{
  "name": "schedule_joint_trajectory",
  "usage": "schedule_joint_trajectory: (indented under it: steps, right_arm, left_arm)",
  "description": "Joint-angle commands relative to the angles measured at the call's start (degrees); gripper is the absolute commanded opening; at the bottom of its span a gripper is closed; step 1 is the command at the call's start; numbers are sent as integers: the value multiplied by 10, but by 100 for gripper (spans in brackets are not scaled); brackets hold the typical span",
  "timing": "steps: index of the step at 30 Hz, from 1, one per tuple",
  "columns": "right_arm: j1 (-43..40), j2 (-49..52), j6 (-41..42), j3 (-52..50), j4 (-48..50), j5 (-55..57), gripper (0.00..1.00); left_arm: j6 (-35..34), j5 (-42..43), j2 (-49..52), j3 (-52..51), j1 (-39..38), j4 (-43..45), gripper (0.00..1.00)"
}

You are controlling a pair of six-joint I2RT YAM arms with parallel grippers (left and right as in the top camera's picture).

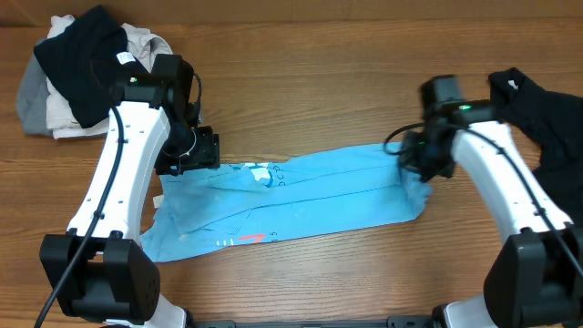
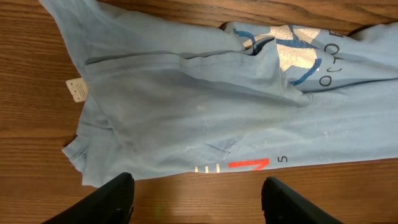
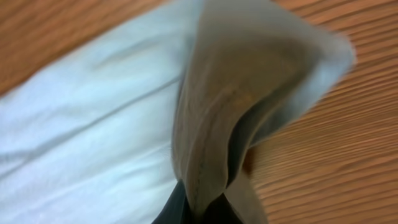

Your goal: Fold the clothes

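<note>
- Your light blue T-shirt (image 1: pixel 301 196) lies in a long, rumpled band across the middle of the wooden tabletop (image 1: pixel 310 64), with its red mark (image 1: pixel 251 239) near the front edge
- Your left fingers (image 1: pixel 197 149) stand wide apart and hold nothing; they hang over the shirt's left end, near the white and blue print (image 1: pixel 262 173)
- Your right fingers (image 1: pixel 417 166) are pinched tight on the shirt's right end, and the right wrist view shows a fold of blue cloth bunched between them, raised off the wood
- A small white tag (image 2: pixel 77 89) sticks out at the shirt's left edge
- A black shirt (image 1: pixel 537 114) sits at the right edge of the tabletop, behind your right arm and apart from the blue one
- A heap of clothes (image 1: pixel 77 64), black over grey and beige, fills the far left corner
</note>
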Motion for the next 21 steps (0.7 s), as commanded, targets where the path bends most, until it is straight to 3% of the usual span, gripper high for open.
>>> schedule_joint_trajectory:
  steps: [1,13,16,17,21]
  right_arm:
    - [43,-5,45,-21,6,20,4]
    - [165,-4,85,-49,85,18,6]
    - [181,-3,85,-49,92,19,60]
    - [182,-3,85,-49,93,20,65]
    - [177,-3,97,-40,91,21,64]
  left_arm:
    - [0,7,0,-2,-2,2,70]
    - [0,7,0,-2,-2,2,71]
    - [0,7,0,-2,-2,2,72]
    - [0,7,0,-2,-2,2,72]
    - [0,7,0,-2,-2,2,72]
